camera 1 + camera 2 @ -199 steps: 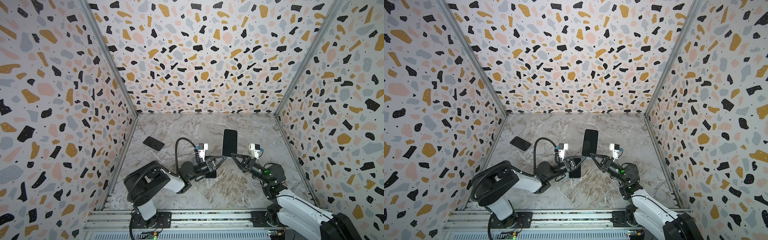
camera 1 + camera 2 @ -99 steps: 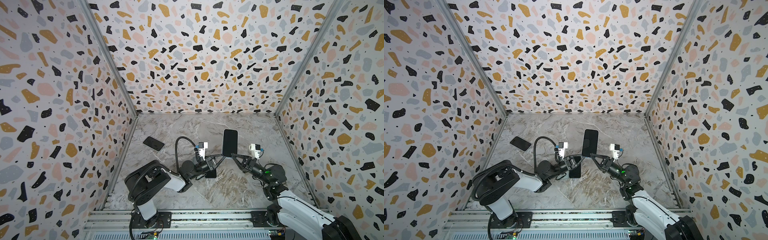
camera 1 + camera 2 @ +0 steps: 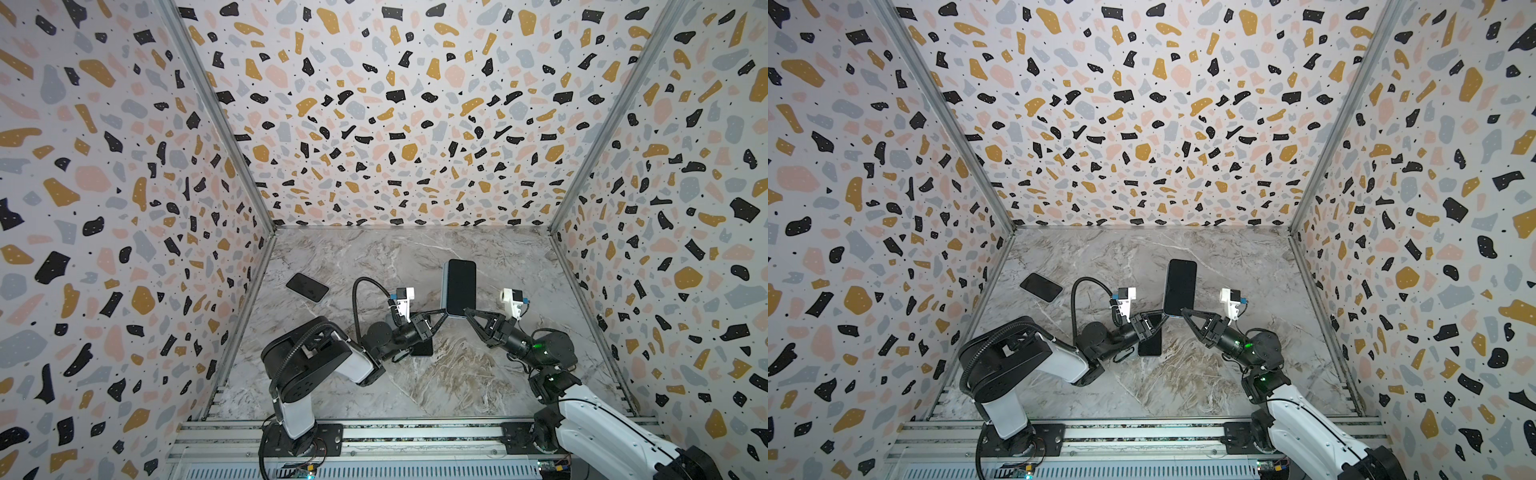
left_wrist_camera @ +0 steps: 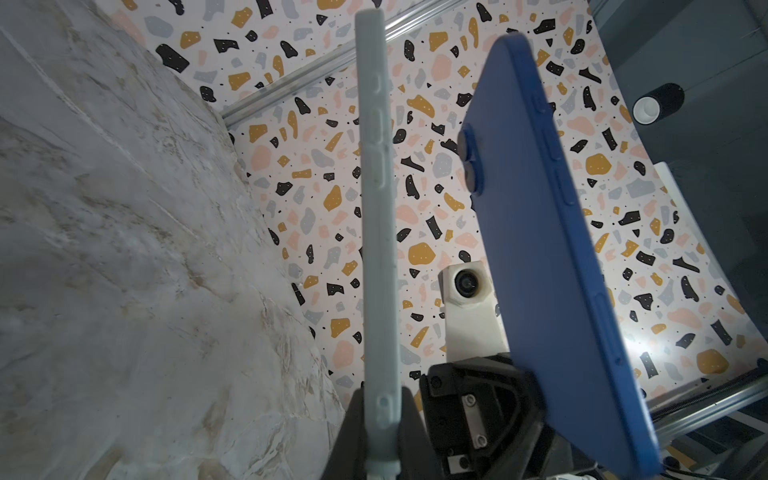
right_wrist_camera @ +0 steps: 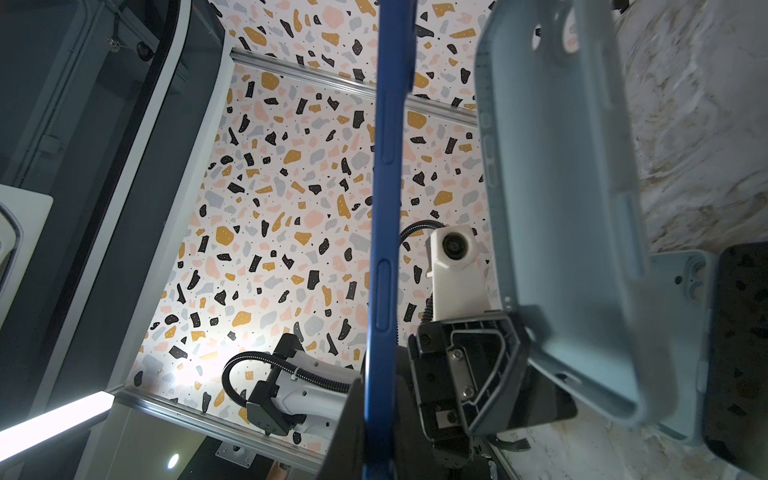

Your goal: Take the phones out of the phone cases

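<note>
In wrist views, phone [image 4: 540, 232] apart from case [image 4: 376, 208].

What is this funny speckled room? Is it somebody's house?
Probably not a house. It looks like a small robot test booth. Speckled panels wall in a marble-look tabletop on three sides, and a left arm and a right arm stand on a metal rail at the front.

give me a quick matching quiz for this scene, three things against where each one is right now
Things:
1. blue phone
2. pale case
3. black phone

Places:
a. lying flat on the table
b. held upright in the left fingers
c. held upright in the right fingers

Pairs: 1-c, 2-b, 3-a
</note>
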{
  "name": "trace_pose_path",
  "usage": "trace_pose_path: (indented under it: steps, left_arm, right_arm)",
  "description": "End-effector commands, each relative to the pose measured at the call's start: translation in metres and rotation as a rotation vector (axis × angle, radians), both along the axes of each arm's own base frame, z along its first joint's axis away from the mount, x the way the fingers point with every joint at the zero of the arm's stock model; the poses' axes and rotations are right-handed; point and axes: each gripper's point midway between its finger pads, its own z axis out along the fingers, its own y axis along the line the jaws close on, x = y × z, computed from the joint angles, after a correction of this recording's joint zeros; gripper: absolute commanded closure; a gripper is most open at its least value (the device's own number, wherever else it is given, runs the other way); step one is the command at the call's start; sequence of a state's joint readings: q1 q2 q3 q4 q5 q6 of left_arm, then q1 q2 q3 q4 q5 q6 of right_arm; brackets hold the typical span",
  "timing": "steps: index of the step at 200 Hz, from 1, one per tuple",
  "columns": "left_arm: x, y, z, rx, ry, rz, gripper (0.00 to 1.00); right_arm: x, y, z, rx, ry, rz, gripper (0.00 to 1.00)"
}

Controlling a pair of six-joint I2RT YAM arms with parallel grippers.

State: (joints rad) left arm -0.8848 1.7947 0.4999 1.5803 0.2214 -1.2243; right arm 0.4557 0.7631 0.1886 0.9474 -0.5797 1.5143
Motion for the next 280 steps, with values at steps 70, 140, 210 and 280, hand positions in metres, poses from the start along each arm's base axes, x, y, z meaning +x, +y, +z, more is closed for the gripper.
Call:
trace_pose_path:
  steps: [70,140,210,280]
  left_arm:
    - [0.003,0.019,-0.010,-0.067,0.115,0.071,1.00]
    - [-0.012,0.002,-0.056,0.064,0.317,0.094,1.00]
    - [-0.024,-0.004,-0.099,0.249,0.418,0.142,1.00]
    - [-0.033,-0.016,-0.118,0.301,0.445,0.129,1.00]
  right_arm:
    - [0.009,-0.015,0.020,-0.182,-0.054,-0.137,1.00]
    - [0.015,-0.040,-0.040,-0.484,0.055,-0.247,1.00]
    - [0.005,-0.058,-0.083,-0.712,0.123,-0.261,1.00]
    - [0.003,-0.061,-0.094,-0.741,0.130,-0.257,1.00]
